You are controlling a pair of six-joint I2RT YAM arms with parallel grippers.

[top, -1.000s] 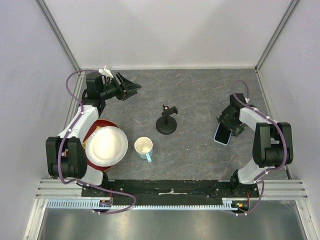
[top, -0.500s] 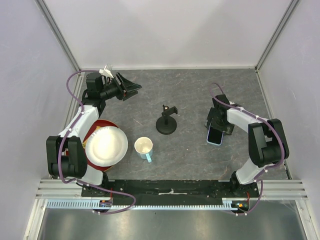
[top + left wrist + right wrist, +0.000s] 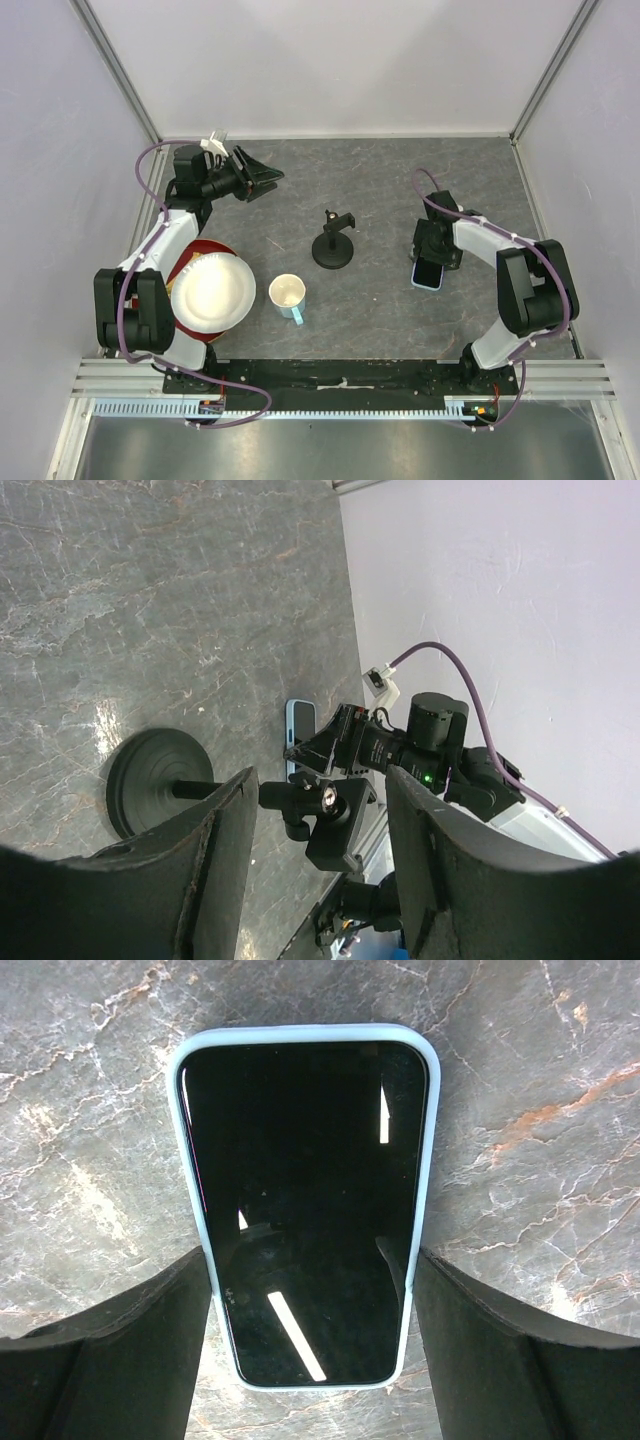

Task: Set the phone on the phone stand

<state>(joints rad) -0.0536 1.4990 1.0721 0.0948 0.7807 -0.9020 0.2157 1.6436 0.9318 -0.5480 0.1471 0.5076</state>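
The phone (image 3: 305, 1200), black screen with a light blue case edge, sits between my right gripper's (image 3: 310, 1270) fingers, which press its long sides just above the grey table. In the top view the phone (image 3: 427, 272) and my right gripper (image 3: 433, 252) are to the right of the phone stand (image 3: 333, 248), apart from it. The stand is black, with a round disc base, a thin post and a clamp on top. My left gripper (image 3: 262, 180) is open and empty at the far left. In its wrist view it (image 3: 320, 780) faces the stand (image 3: 150, 780) and the phone (image 3: 301, 725).
A white cup (image 3: 288, 294) with a blue handle stands near the front, left of the stand. A white plate (image 3: 212, 291) lies on a red dish (image 3: 192, 252) by the left arm. Walls close the table (image 3: 390, 180) at the back and sides.
My right gripper has moved left towards the stand, and the phone has shifted with it. The left arm has barely moved.
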